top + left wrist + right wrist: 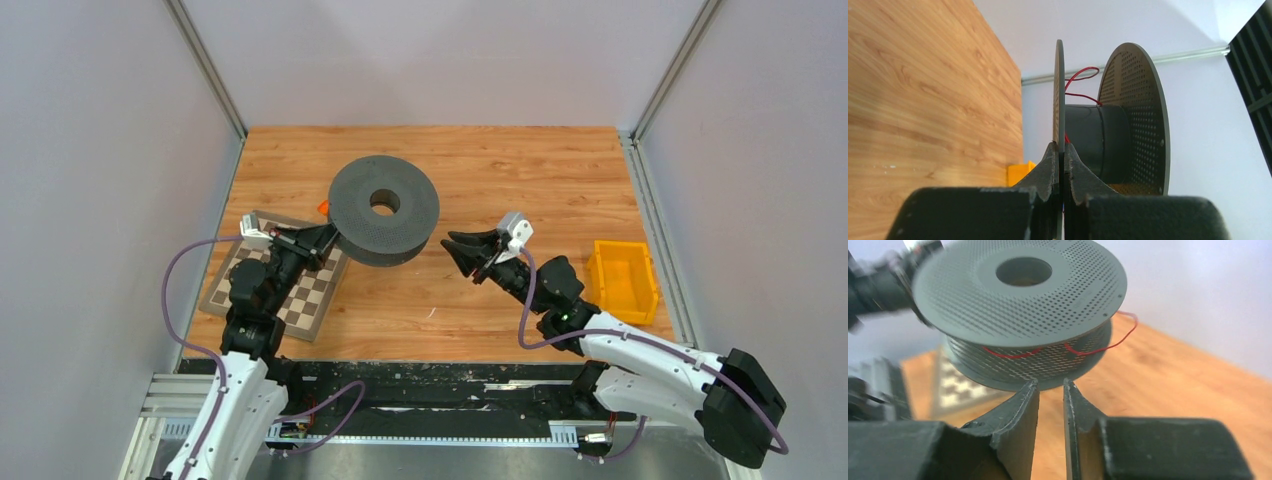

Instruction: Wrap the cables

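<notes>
**Spool [383,212] pinched, red cable [1013,355] on it**

Top cam: The L gripper [328,236] was shut tight on the left rim of the black spool. A checker board [285,295] lay under that side, on the wood table [520,170]. The R gripper [452,247] pointed at the spool from the right, near but not touching. A yellow bin [622,282] sat by the R arm. Cable too thin to see here.

L wrist cam: The fingers [1048,165] squeezed one thin side plate. The cable [1079,75] looped between the 2 plates.

R wrist cam: The R gripper [1050,385] had its fingers a bit apart w/ nothing between. The cable hung loose round the spool's middle, w/ one loop poking out on the right.
</notes>
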`<state>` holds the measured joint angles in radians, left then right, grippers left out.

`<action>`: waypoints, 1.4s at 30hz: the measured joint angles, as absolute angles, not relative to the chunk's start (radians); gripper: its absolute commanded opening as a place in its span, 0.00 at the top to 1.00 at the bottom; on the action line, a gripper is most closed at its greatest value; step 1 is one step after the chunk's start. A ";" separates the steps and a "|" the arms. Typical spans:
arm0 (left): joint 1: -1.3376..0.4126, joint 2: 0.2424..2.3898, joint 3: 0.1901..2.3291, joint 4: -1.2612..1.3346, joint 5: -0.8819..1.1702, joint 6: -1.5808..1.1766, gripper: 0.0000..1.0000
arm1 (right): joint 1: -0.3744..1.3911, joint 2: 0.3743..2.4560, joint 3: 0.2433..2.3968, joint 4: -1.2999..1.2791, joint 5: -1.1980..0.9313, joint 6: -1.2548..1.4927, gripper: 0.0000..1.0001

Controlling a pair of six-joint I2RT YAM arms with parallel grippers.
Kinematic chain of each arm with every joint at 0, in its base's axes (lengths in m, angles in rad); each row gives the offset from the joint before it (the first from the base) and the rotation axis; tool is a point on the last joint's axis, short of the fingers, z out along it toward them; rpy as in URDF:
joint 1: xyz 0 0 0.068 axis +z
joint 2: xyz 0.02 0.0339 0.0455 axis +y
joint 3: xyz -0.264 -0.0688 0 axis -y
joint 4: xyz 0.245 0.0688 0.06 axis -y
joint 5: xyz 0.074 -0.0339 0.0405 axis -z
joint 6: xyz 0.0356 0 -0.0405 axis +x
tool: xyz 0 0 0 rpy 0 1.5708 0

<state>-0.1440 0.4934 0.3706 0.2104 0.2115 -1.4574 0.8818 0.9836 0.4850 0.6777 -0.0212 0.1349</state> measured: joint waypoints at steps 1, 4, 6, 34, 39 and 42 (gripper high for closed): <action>-0.141 0.506 0.387 0.194 0.235 -1.458 1.00 | 0.870 0.977 0.477 0.680 -0.039 0.044 0.74; -0.136 0.537 0.434 0.163 0.295 -1.458 1.00 | 0.836 0.960 0.469 0.670 -0.101 -0.175 0.71; -0.135 0.542 0.457 0.145 0.323 -1.457 1.00 | 0.819 0.951 0.469 0.668 -0.145 -0.260 0.70; -0.133 0.552 0.488 0.086 0.389 -1.465 1.00 | 0.797 1.110 0.567 0.679 -0.294 -0.447 0.70; -0.133 0.552 0.488 0.086 0.388 -1.478 1.00 | 0.797 1.155 0.582 0.702 -0.294 -0.438 0.84; -0.133 0.551 0.488 0.086 0.386 -1.479 1.00 | 0.797 1.171 0.583 0.710 -0.294 -0.430 0.99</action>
<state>-0.1329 0.5510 0.4877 0.0864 0.3862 -1.4792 0.7967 1.1706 0.5827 0.7097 -0.2935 -0.4301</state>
